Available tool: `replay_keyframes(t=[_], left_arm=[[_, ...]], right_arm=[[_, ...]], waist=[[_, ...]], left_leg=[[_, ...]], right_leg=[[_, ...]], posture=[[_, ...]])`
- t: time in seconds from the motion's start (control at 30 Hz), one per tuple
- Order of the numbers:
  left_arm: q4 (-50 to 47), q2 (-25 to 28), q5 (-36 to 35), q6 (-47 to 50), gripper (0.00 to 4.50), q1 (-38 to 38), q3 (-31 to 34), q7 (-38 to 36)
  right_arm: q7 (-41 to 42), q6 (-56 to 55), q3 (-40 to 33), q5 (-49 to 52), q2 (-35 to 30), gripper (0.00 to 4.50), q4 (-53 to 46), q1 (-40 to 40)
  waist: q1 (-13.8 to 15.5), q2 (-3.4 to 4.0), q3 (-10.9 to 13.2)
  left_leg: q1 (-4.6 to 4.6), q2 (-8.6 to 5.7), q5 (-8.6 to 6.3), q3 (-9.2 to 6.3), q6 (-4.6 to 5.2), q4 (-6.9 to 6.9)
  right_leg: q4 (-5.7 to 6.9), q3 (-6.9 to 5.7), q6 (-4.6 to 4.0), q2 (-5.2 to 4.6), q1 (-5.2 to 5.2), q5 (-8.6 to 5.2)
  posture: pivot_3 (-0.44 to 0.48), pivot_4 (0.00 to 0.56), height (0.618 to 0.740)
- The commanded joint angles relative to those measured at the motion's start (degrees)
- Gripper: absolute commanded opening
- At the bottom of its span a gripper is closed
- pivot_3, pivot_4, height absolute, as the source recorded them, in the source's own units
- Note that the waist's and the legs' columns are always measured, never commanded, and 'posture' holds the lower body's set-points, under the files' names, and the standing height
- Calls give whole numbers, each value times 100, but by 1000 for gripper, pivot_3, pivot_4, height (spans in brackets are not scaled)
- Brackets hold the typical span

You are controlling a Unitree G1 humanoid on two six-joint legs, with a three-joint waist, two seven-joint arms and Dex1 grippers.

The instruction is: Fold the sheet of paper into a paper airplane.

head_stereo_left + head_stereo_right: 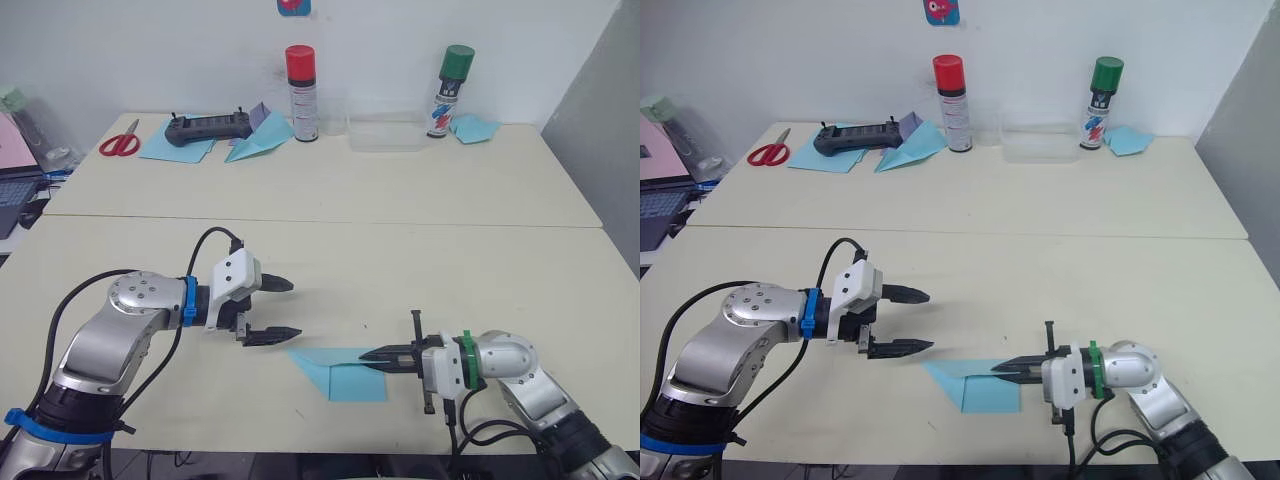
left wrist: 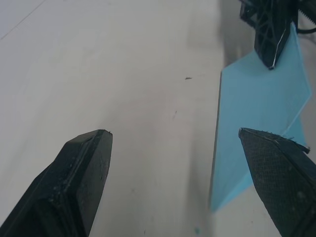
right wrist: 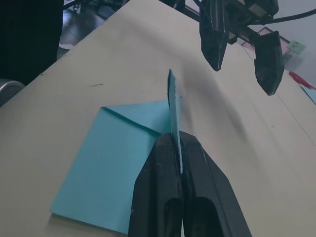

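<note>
The sheet of paper (image 1: 340, 376) is light blue and lies near the table's front edge, partly folded, with one corner turned in to a diagonal edge. My right gripper (image 1: 366, 356) reaches over it from the right and is shut on a flap of the paper (image 3: 172, 106), which stands up on edge between the fingers. My left gripper (image 1: 292, 309) hovers just left of the sheet's pointed corner, open, with nothing between its fingers (image 2: 84, 168). In the left wrist view the sheet (image 2: 256, 108) lies beside one finger.
Along the far side of the table stand a red-capped spray can (image 1: 301, 92), a clear box (image 1: 387, 132) and a green-capped can (image 1: 447, 90). Red scissors (image 1: 120, 142), a black controller (image 1: 210, 127), a wider blue dart (image 1: 258, 137) and a blue paper lump (image 1: 474, 128) lie there too.
</note>
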Motion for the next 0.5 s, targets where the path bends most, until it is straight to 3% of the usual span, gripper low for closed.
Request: replay_keyframes(t=[0.03,0.2,0.5], left_arm=[[-215,42,-77,68,4500,-40,77,147],[-372,197,-192,251,4500,57,145,153],[-373,229,-322,308,4500,141,171,216]], right_arm=[[-335,-57,-116,-289,189,55,290,-300],[-434,11,-246,-289,177,55,421,-509],[203,-196,-43,119,-103,55,403,-378]], waist=[[5,0,0],[8,1,0],[14,1,1]], left_leg=[[0,0,0,0,0,1],[-3,-2,0,0,0,1],[-2,-2,0,0,0,0]], right_leg=[[0,0,0,0,0,0],[-3,0,0,-2,0,0],[-2,0,-1,-3,1,0]], posture=[[0,150,740],[0,150,740],[0,150,740]])
